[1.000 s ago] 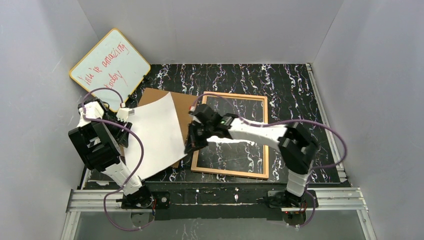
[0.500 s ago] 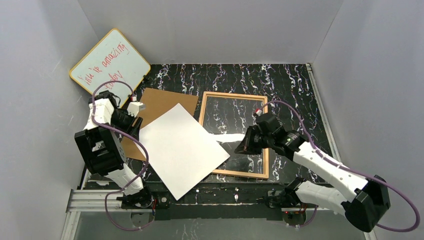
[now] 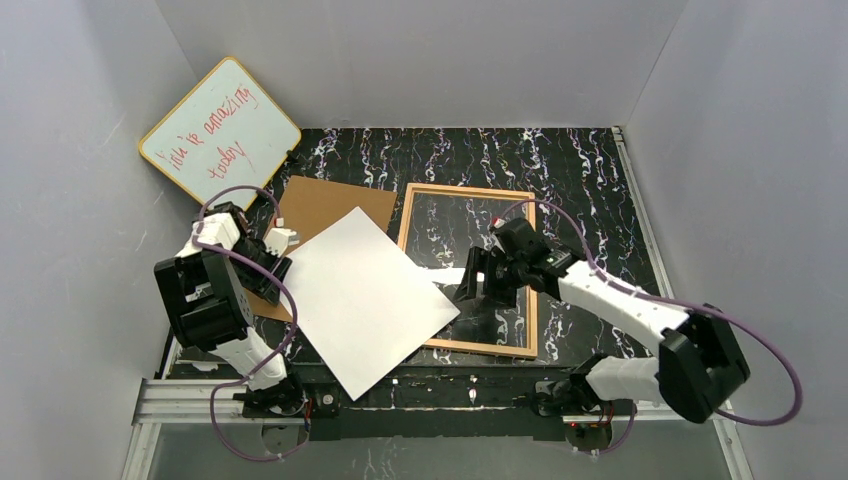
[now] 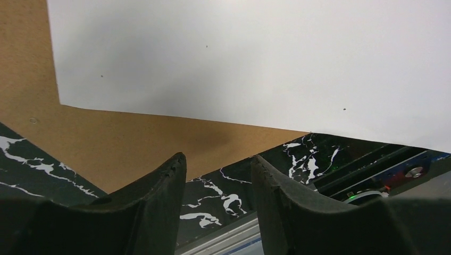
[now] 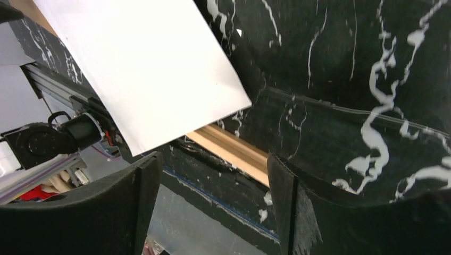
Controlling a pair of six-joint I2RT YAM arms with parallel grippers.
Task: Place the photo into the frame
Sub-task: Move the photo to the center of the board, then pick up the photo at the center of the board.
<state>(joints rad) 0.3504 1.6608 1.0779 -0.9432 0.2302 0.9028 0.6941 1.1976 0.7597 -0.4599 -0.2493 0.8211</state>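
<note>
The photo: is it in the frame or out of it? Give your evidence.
Out. The photo lies white side up, skewed over the board, with only one corner overlapping the left rail of the frame.

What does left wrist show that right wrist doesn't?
Only left wrist: a broad stretch of the brown backing board lying under an edge of the photo, seen past the open left gripper. Only right wrist: the light-wood rail of the frame, with a photo corner lying across it, seen past the open right gripper. Both: the photo's plain white back, the black marbled table, and nothing between the fingers.
</note>
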